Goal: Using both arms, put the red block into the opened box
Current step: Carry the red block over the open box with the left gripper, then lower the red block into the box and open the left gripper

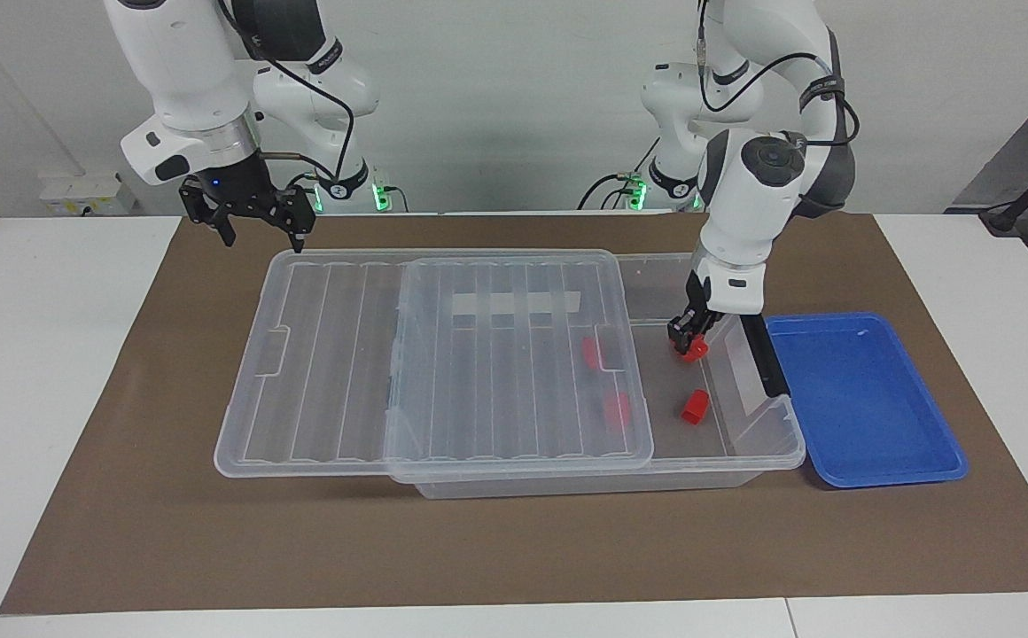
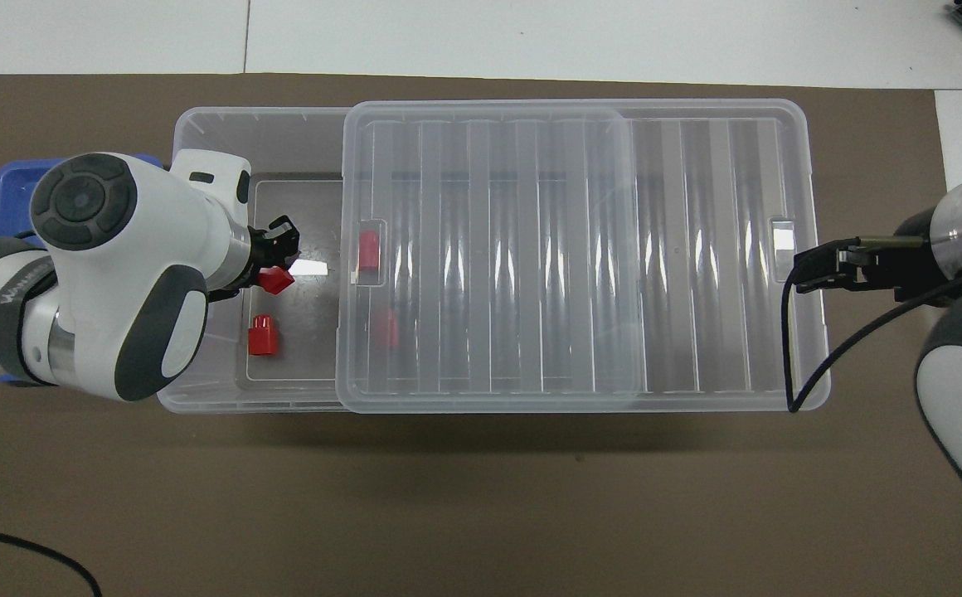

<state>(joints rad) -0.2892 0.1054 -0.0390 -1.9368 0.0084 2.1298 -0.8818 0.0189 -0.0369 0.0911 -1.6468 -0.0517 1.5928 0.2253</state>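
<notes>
The left claw is down inside the open end of the box, pinched on a red block. From the overhead view the claw and its block sit over the box floor, close to the black handle. Whether the block touches the floor or another block under it cannot be told.

A second block lies loose on the box floor, nearer the surface's edge farthest from the robots. Two more blocks show through the clear lid, just under its edge. The lid is slid toward the right arm's end of the surface, overhanging the box there and leaving the handle end uncovered.

The blue tray sits just beside the box's handle end, toward the left arm's end of the surface. All of this rests on a brown mat.

The right claw hangs with fingers spread, holding nothing, over the middle of the lid's end on the right arm's side.
</notes>
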